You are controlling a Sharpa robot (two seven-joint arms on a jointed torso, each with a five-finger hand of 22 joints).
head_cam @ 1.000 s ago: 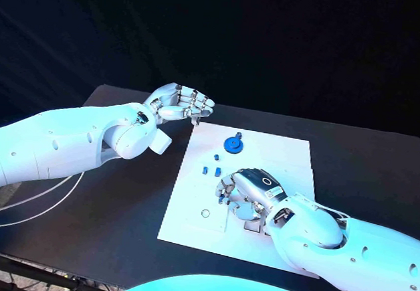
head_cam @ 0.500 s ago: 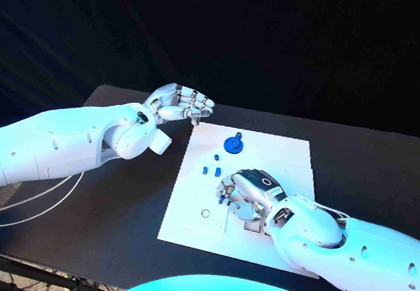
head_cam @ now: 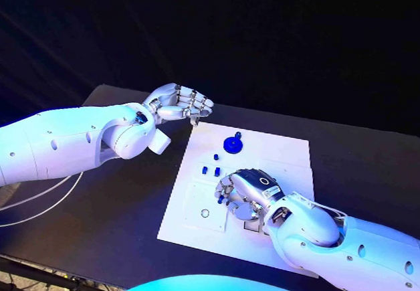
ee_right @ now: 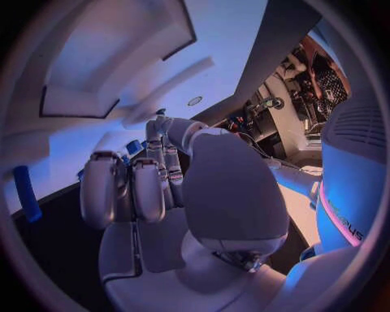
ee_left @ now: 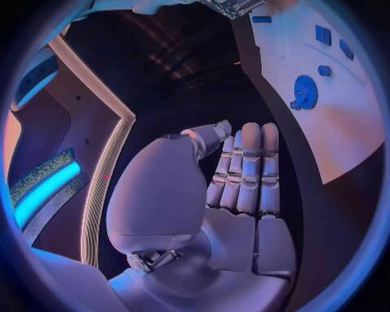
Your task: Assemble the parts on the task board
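Note:
The white task board [head_cam: 287,151] lies in the middle of the black table. A blue gear [head_cam: 232,144] sits near its far edge, with a small blue peg [head_cam: 238,134] just beyond it. Three small blue parts [head_cam: 210,170] lie loose between the gear and my right hand [head_cam: 248,192]. That hand rests low over the board's middle, fingers curled around a small blue part [head_cam: 221,199], which also peeks out behind the fingertips [ee_right: 134,146]. My left hand [head_cam: 179,104] hovers off the board's far left corner, fingers curled in on nothing [ee_left: 244,175]. The gear [ee_left: 305,91] lies ahead of it.
A round hole [head_cam: 205,213] and square recesses [head_cam: 252,226] mark the board's near half. Another blue bar-shaped part [ee_right: 26,193] lies by the board's edge. White cables [head_cam: 22,206] hang off the table's left side. Bare black table [head_cam: 118,206] surrounds the board.

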